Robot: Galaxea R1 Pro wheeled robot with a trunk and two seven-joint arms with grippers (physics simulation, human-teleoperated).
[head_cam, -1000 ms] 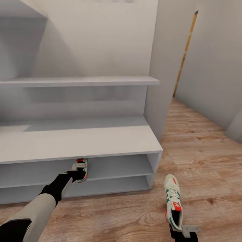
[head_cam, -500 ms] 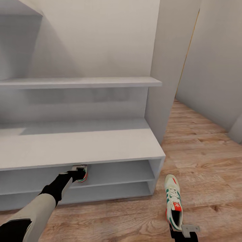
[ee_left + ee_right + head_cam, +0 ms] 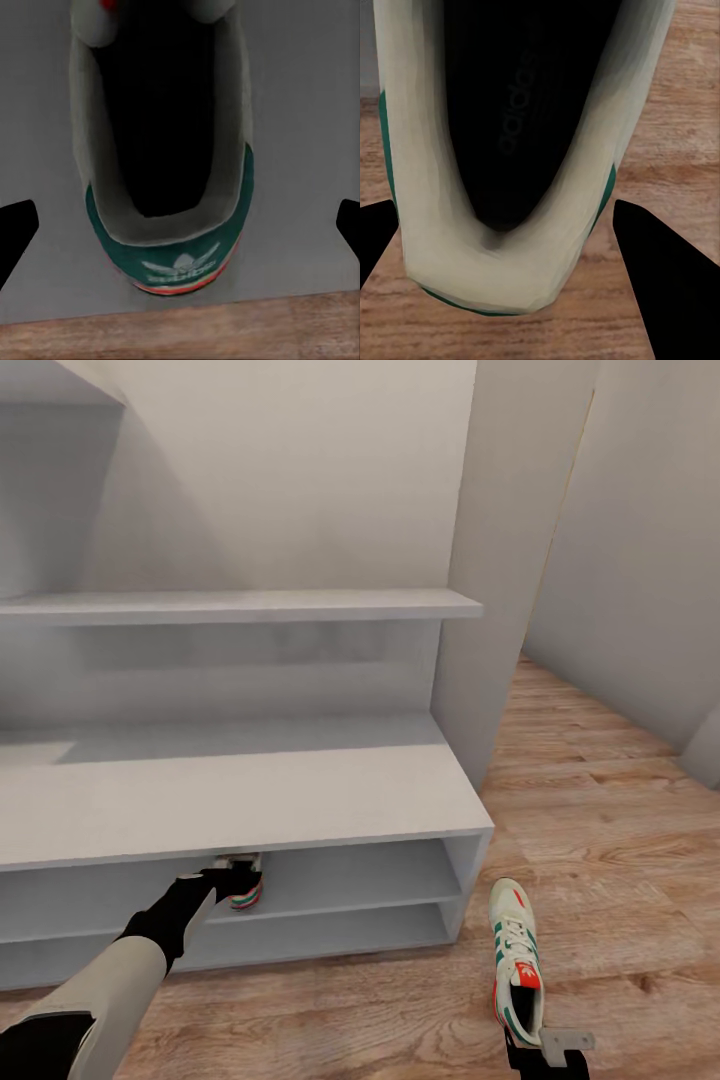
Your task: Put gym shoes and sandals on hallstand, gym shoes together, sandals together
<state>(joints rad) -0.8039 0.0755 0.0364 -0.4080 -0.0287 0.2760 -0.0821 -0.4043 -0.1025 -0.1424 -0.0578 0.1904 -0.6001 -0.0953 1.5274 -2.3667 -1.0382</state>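
Pushed deeper since the earlier frames, the left gripper (image 3: 238, 867) stands spread wide, its jaws clear of the cream-white, green-heeled gym shoe (image 3: 166, 150) resting on the pale grey hallstand's (image 3: 300, 790) upper tier. That shoe appears delivered. The right gripper (image 3: 540, 1050) holds the second sneaker's (image 3: 516, 960) heel above the wood-plank floor (image 3: 620, 840), jaws closed on it.

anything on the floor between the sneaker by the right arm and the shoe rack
No. In the head view only bare wood floor lies between the gym shoe held in the right gripper and the hallstand's near corner. The shoe is apart from the rack.
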